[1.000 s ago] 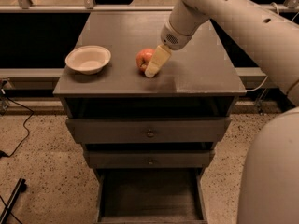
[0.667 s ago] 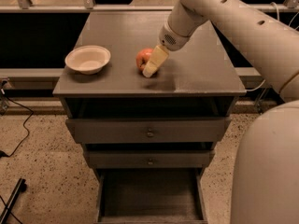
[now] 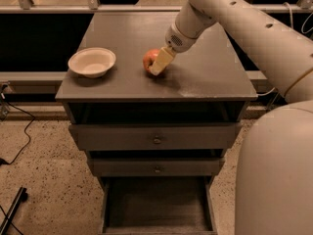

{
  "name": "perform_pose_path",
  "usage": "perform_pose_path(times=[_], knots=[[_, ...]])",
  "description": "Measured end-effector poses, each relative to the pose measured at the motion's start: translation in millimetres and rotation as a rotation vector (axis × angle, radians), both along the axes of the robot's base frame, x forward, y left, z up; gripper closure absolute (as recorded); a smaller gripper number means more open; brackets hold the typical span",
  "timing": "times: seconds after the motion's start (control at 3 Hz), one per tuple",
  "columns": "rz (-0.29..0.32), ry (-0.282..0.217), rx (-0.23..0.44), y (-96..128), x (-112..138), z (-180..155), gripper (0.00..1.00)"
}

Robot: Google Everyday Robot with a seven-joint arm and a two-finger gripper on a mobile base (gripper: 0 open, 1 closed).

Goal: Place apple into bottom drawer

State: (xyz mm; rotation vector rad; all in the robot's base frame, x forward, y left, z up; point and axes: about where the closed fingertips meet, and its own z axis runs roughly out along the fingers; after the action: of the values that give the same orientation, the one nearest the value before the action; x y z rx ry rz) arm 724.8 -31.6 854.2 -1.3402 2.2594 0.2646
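The red apple [image 3: 148,59] with yellowish patches sits on top of the dark cabinet, near the middle. My gripper [image 3: 159,63] is right at the apple, reaching down from the upper right and covering its right side. The bottom drawer [image 3: 156,204] of the cabinet is pulled out at the lower edge of the view, and nothing shows on its flat floor.
A cream bowl [image 3: 92,61] stands on the cabinet top [image 3: 210,77] left of the apple. The top drawer [image 3: 156,137] and middle drawer [image 3: 156,167] have small knobs. My white arm and body [image 3: 274,170] fill the right side. A black cable [image 3: 14,151] lies on the floor at left.
The gripper and the apple stay in almost the same place on the cabinet top. My arm and body at the right have shifted slightly in the view.
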Motion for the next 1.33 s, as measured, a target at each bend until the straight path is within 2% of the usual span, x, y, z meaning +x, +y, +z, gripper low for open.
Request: perform_pose_path(times=[0.67,1.0,1.33], knots=[[0.011,0.02,0.019,1.2,1.9,-9.0,0.79],[0.043,0.01,0.029,3.8,0.9,-8.7,0.94],[0.048,0.015,0.027,6.3,1.0,-12.8,0.68]])
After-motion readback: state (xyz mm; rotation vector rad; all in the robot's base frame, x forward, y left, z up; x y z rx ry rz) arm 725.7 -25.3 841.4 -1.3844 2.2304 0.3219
